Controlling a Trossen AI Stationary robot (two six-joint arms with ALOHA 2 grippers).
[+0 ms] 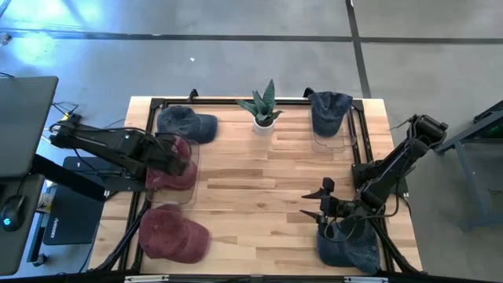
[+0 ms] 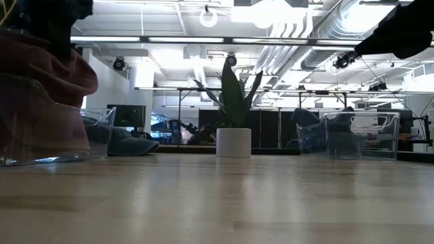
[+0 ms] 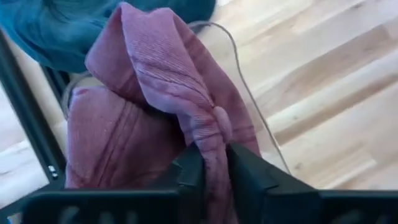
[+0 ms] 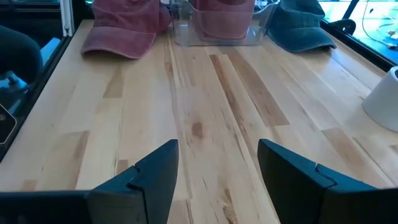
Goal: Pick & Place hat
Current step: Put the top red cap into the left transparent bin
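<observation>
My left gripper (image 1: 174, 161) is shut on a dark red cap (image 1: 177, 169) that sits in a clear bin (image 1: 191, 189) at the table's left side. The low view shows the cap (image 2: 47, 68) in the bin (image 2: 41, 129). A second red cap (image 1: 173, 236) lies on its brim and crown at the near left corner. Blue caps lie at the far left (image 1: 189, 124) and the near right (image 1: 346, 245), and one sits in a clear bin (image 1: 330, 114) at the far right. My right gripper (image 1: 317, 202) is open above the near right of the table, beside the near blue cap. My left gripper pinches a bunched fold of the red cap's crown (image 3: 210, 144), just below the top button (image 3: 221, 119), between its two fingers (image 3: 189, 165). The rest of the cap (image 3: 118, 134) spreads out beyond the fingers inside the clear bin.
A potted plant (image 1: 263, 110) in a white pot stands at the middle of the far edge. A black frame (image 1: 363, 149) runs along the table's sides. Bare wood (image 1: 259, 189) lies between the two arms. A laptop (image 1: 23, 126) sits left of the table.
</observation>
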